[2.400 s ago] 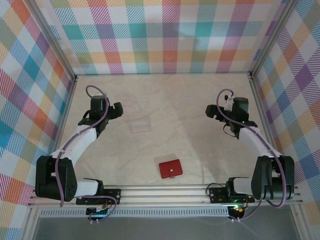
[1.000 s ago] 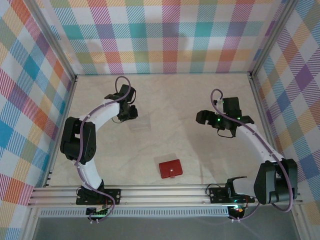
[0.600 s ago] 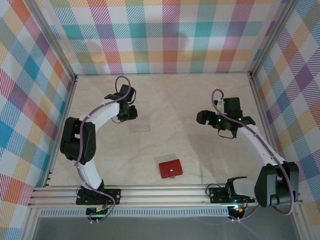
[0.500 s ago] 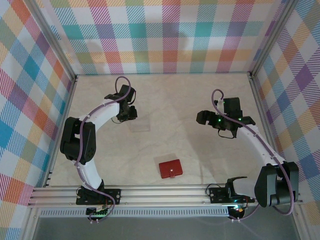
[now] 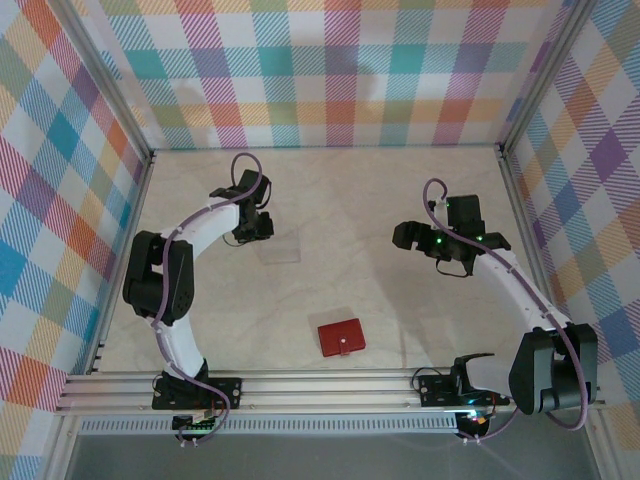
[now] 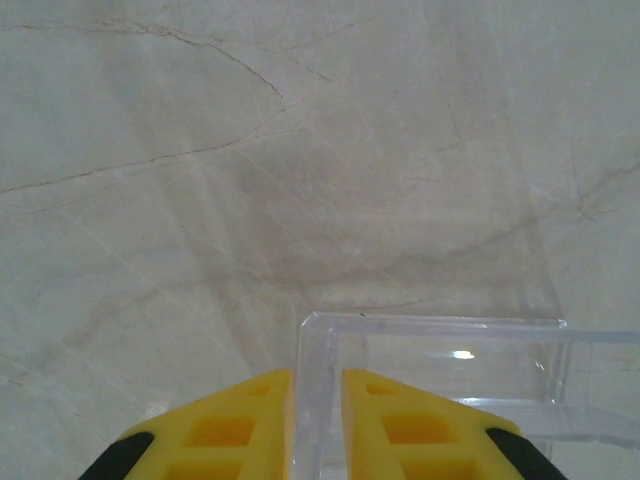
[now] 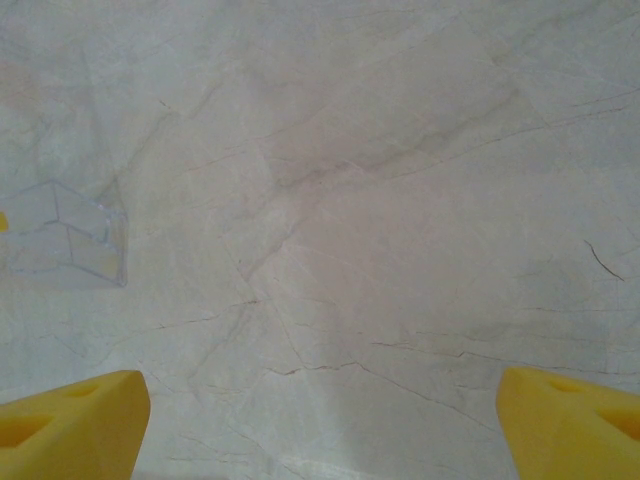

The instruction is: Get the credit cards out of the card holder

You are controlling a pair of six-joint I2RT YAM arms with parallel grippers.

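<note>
Left gripper: its yellow fingers are closing to a narrow slot on the thin upright wall of a clear tray, near one corner. The wall is running between the pads, so this reads as a pinch on the rim, though actual contact is hard to confirm. The tray is resting on the marble-look table, toward the back left.

Right gripper: its jaws are spread wide and holding nothing. It is hovering over bare table well to the right of the tray.

Card holder: it is lying flat and closed near the front rail, about midway between the two arm bases and well apart from both grippers. Its snap tab is facing up. The credit cards are presumably inside, so extraction is not yet begun.

Judgement on the step in hand:
- The wall is thin and slick, so the pinch wants to be square and deep rather than on the corner tip.
- Any shifting of the tray should be low and slow, or it is likely to pivot.
- The free right gripper is better placed to be reaching for the holder.
- The holder will probably need pinning while the tab is being worked.
</note>
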